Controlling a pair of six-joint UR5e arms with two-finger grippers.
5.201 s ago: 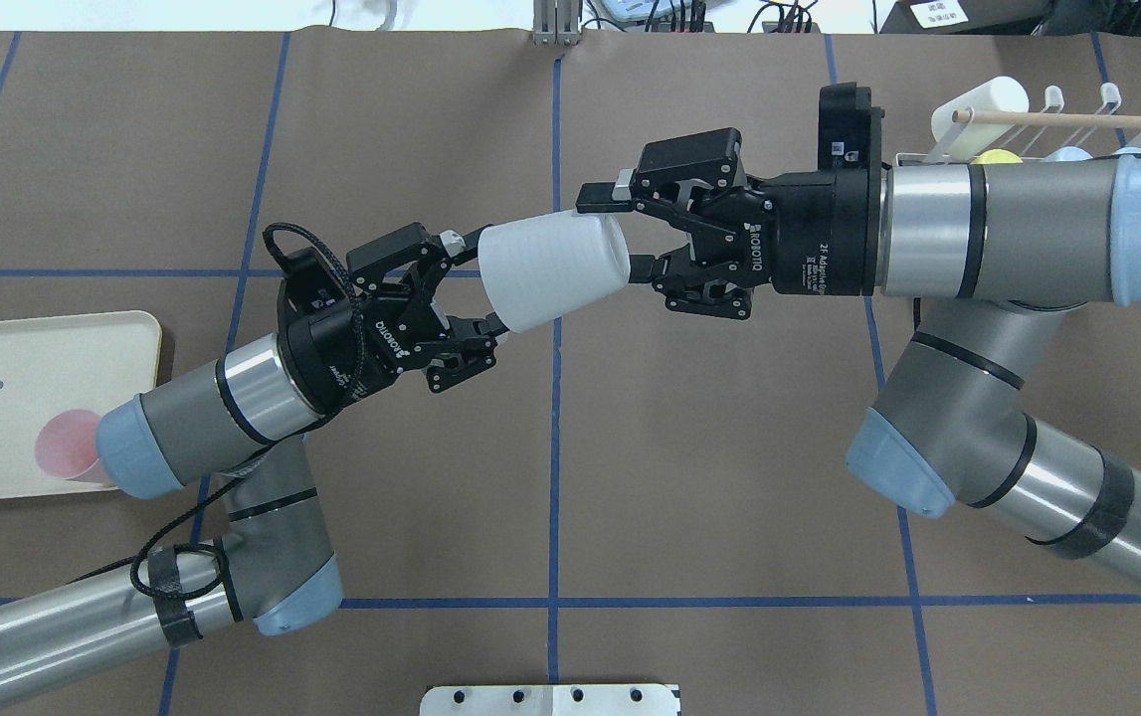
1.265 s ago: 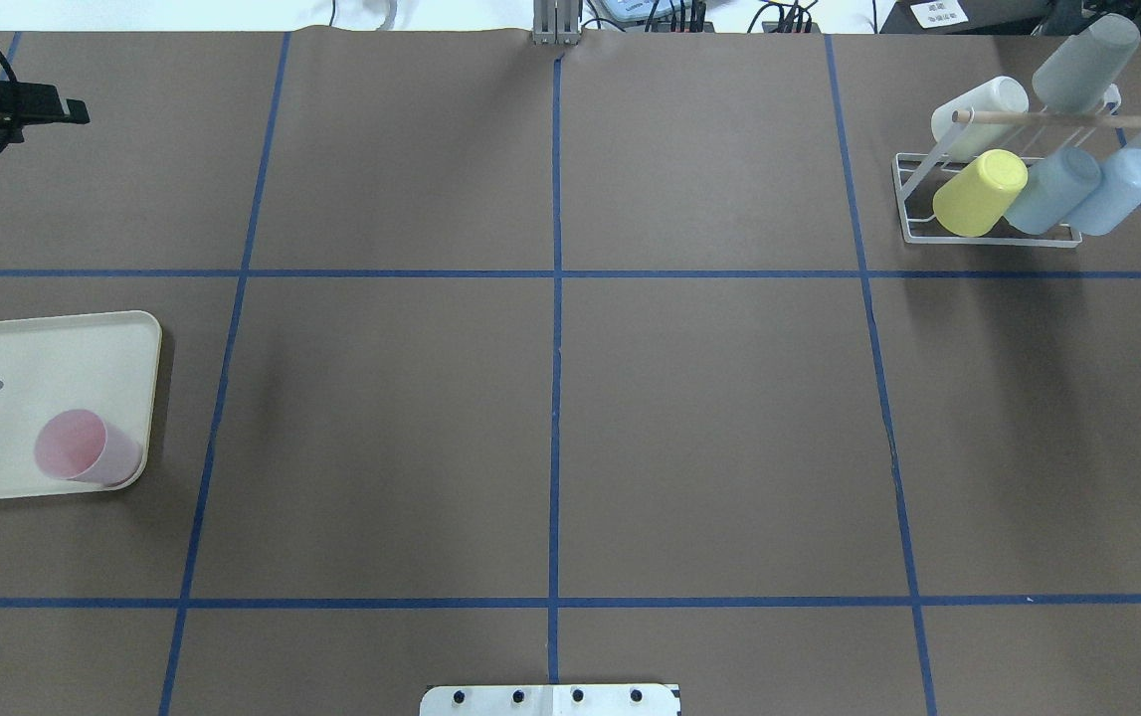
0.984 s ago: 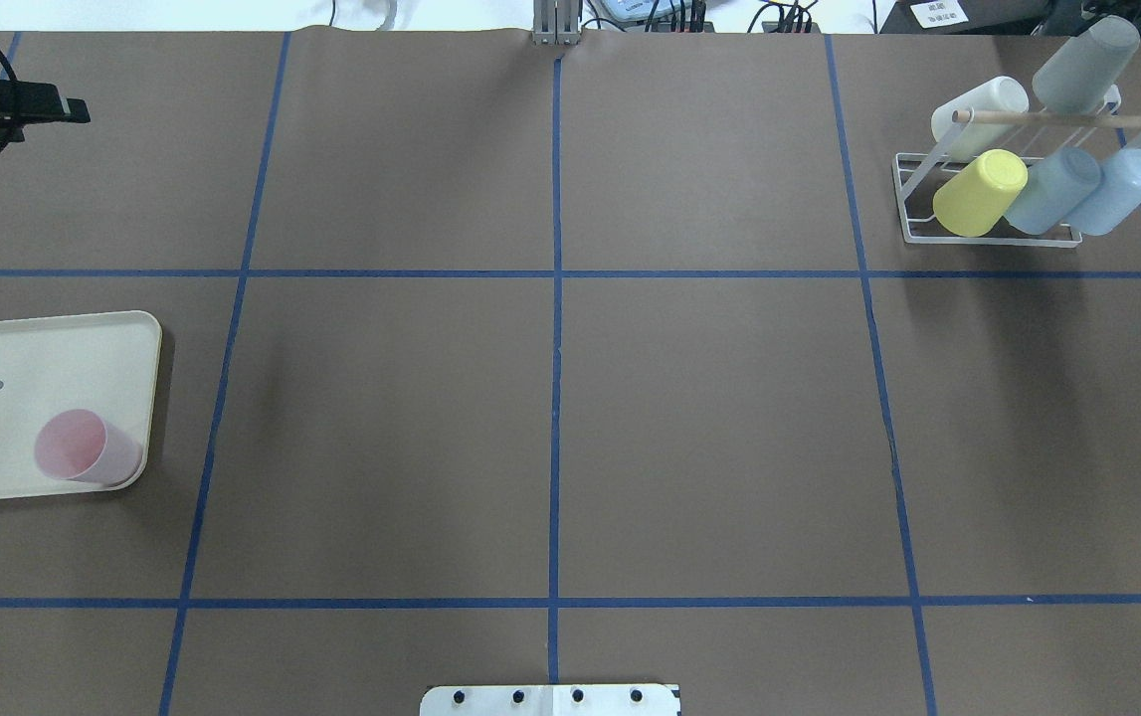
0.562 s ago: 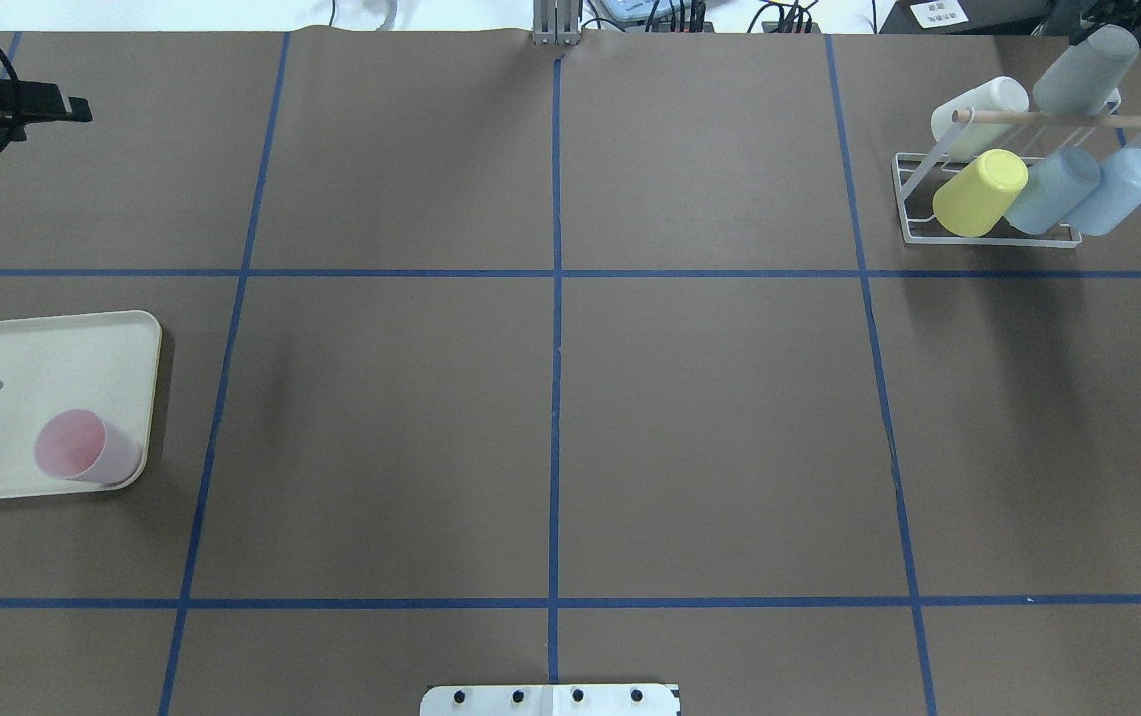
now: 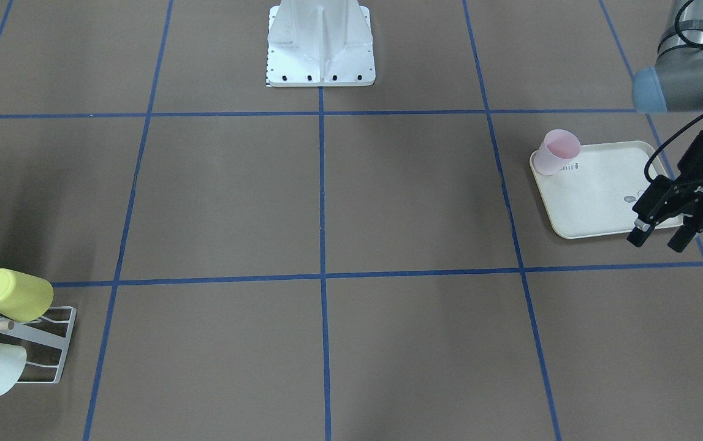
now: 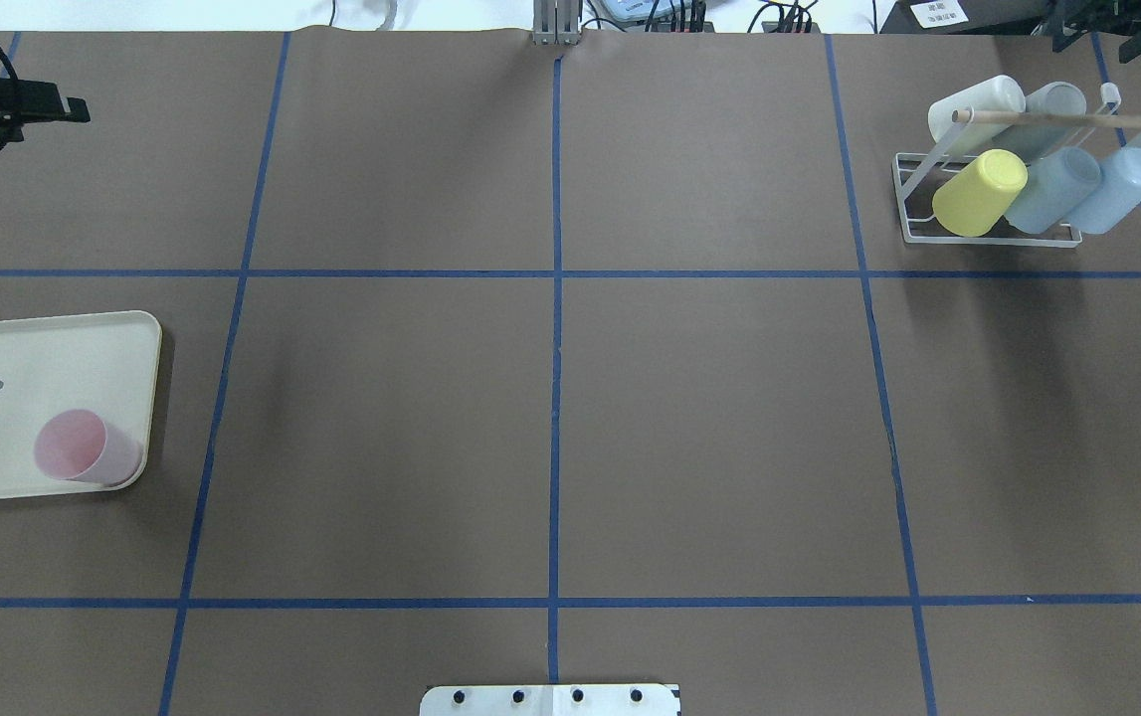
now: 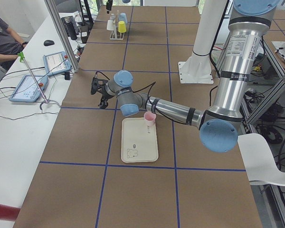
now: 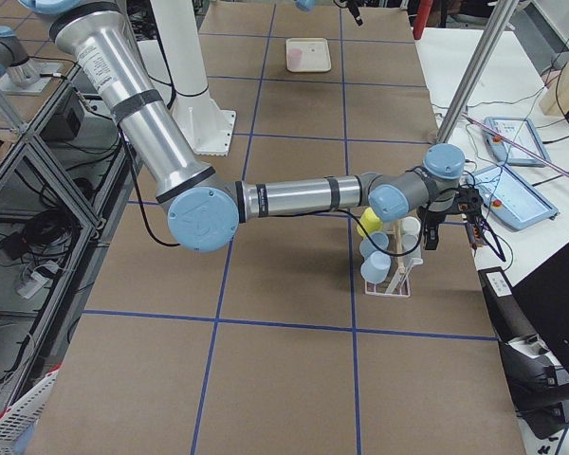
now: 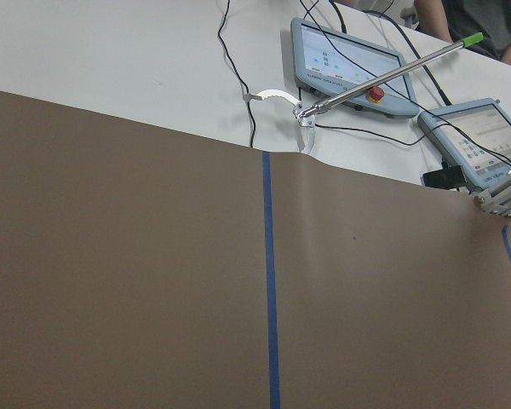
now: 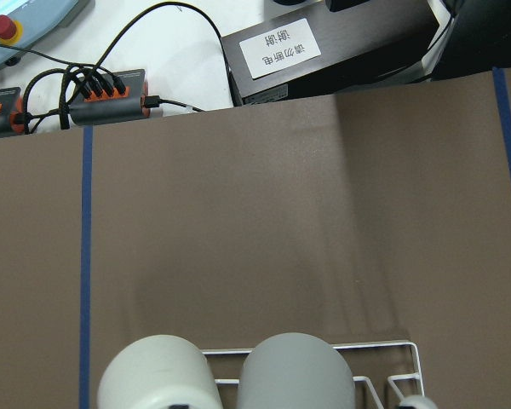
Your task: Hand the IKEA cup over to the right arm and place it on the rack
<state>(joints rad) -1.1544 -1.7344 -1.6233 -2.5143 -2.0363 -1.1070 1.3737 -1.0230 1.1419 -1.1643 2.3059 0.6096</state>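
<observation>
Grey cup (image 6: 1052,104) has settled onto the rack (image 6: 913,235).
Five cups there, worktop's (image 6: 709,418) far-right corner; left end effector (image 5: 656,242) wide, right end effector (image 8: 452,227) unclear.

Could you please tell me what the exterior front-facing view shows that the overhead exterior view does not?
The exterior front-facing view shows the left gripper whole, jaws apart and empty; the overhead view catches just part of it at the frame edge. Only the overhead exterior view shows the complete rack carrying five cups; the front-facing view cuts the rack off at the frame edge. Both show the pink cup on the tray and the yellow cup on the rack.
</observation>
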